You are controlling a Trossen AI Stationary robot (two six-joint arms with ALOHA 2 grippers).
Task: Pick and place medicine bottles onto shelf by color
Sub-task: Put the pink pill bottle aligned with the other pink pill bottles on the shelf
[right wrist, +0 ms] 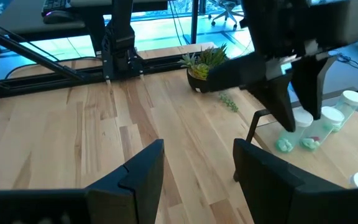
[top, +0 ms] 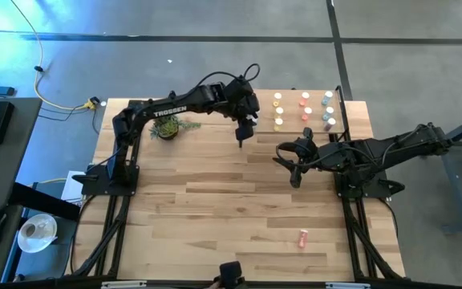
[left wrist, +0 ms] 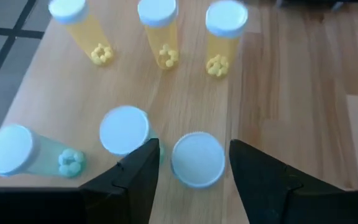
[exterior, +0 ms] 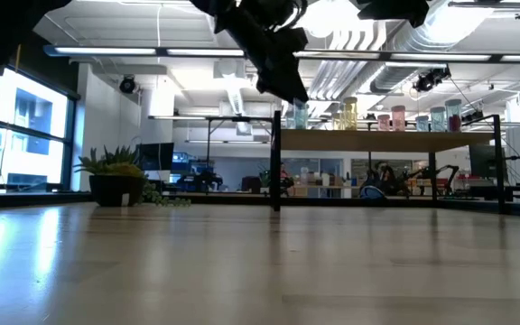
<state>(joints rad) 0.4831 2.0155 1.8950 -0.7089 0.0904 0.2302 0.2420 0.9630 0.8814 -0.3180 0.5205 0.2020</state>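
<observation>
The left arm (top: 183,104) reaches over the near-left corner of the shelf (left wrist: 61,87), and the left jaws hang spread on either side of a teal bottle (left wrist: 197,158). It stands upright on the board, white cap up, and a thin gap shows on each side of the cap, so it looks set down rather than pinched. Its long axis points straight up between the jaws, so the clean way out is probably a straight lift. A second teal bottle (left wrist: 124,129) stands just beside one finger, and any sideways drift could tip it. A third teal bottle (left wrist: 8,149) is farther along the same row. The yellow bottles (left wrist: 159,31) stand in a row well beyond the jaws. On the other side of the jaws the board ends close by.

One orange bottle (top: 302,238) lies on its side on the desk (top: 215,209), near the front edge and well apart from the shelf. Its long axis seems to run front to back. The right arm (top: 375,151) is the nearer one. The right jaws wait spread and empty over bare desk between shelf and bottle, with open room all round
</observation>
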